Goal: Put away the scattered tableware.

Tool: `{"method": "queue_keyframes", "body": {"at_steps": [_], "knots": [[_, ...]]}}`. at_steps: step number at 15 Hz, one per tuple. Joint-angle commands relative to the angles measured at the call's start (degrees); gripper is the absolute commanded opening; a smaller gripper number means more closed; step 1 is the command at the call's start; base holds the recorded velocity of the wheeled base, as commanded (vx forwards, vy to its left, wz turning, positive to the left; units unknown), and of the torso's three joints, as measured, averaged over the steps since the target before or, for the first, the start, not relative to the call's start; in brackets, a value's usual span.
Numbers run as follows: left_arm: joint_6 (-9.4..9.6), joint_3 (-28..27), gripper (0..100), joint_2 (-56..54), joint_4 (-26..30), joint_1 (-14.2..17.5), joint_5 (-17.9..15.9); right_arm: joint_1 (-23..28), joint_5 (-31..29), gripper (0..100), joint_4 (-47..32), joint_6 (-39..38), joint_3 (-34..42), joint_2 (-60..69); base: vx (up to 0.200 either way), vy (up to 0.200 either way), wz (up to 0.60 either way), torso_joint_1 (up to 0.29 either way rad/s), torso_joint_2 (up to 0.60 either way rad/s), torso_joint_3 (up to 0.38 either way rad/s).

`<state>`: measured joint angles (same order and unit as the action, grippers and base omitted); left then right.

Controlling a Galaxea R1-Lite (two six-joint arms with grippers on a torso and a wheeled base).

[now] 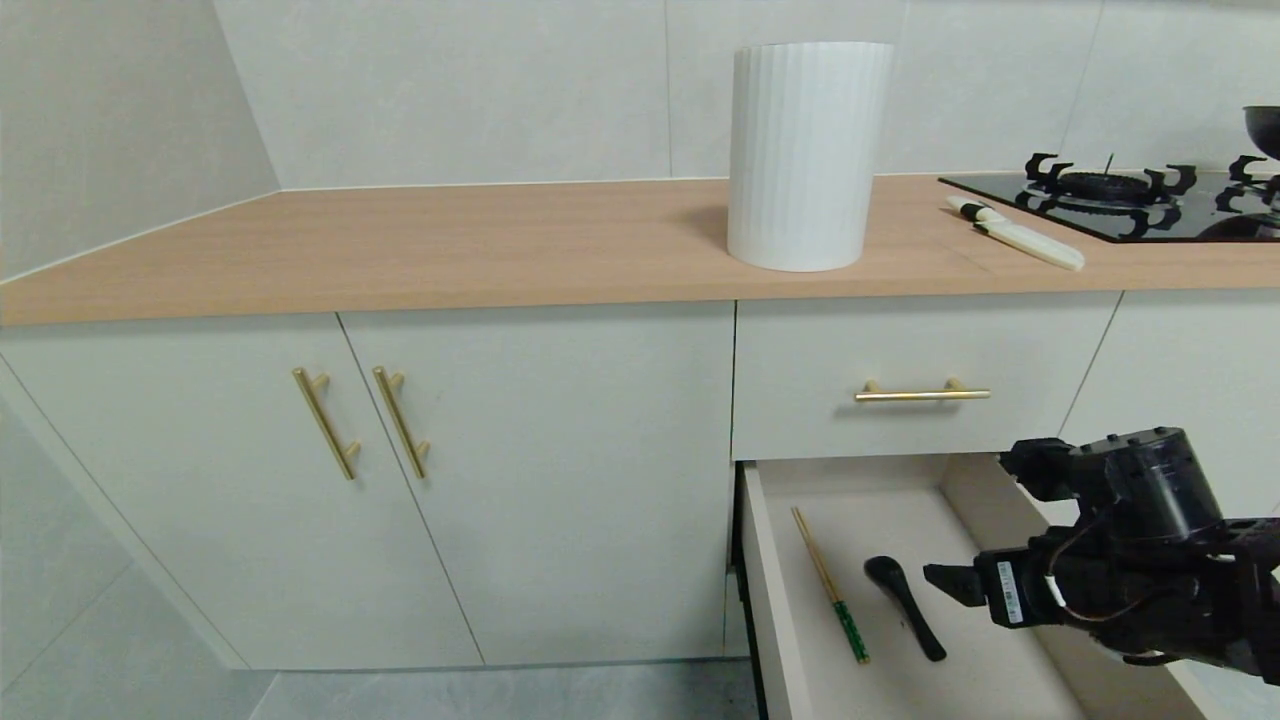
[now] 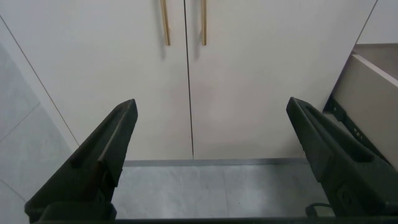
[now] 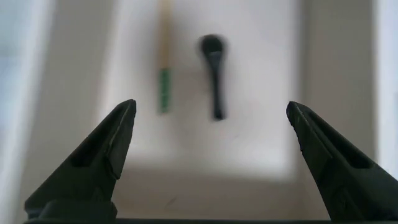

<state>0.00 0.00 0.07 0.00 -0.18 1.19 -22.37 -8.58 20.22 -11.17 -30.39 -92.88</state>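
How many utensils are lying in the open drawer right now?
2: green-tipped chopsticks toward the left side, black spoon right of them. Front of drawer is out of frame.

The right arm (image 1: 1150, 570) is matte black, with a round cylindrical housing (image 1: 1160, 480) near the wrist, a thin cable (image 1: 1062, 590) looping along its side and a small white label (image 1: 1010, 592) with dark print. The right end effector (image 3: 210, 106) and left end effector (image 2: 210, 102) look alike: two dark wedge-shaped fingers (image 2: 99, 155) each, tapering to blunt tips, with flat inner faces.

Left jaws and right jaws wide apart, empty.
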Motion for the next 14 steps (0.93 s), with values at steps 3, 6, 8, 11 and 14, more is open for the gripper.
{"method": "queue_keyframes", "body": {"at_steps": [3, 6, 8, 11, 14], "knots": [[0.09, 0.0, 100, 0.01, 0.0, 0.09, 0.04, -0.04, 3.31, 100, -15.48, -0.43, -6.26, 8.15, 0.0, 0.0, 0.0, 0.0, 0.0, 0.0], [0.0, 0.0, 100, 0.01, 0.0, 0.01, 0.04, -0.04, 2.96, 100, -16.27, -0.35, -6.17, 8.24, 0.0, 0.0, 0.0, 0.0, 0.0, 0.0], [0.09, 0.0, 100, 0.01, 0.0, 0.09, 0.04, -0.04, 2.96, 100, -16.36, -0.26, -6.0, 8.15, 0.0, 0.0, 0.0, 0.0, 0.0, 0.0], [0.0, 0.0, 100, 0.01, 0.0, 0.01, 0.04, -0.04, 2.96, 100, -16.44, -0.08, -5.73, 8.07, -0.2, 0.0, 0.0, 0.001, 0.0, 0.002], [0.0, 0.0, 100, 0.01, 0.0, 0.09, 0.04, -0.04, 2.96, 100, -16.44, 0.09, -5.29, 8.07, -0.2, 0.0, 0.0, 0.002, 0.0, 0.001]]}}
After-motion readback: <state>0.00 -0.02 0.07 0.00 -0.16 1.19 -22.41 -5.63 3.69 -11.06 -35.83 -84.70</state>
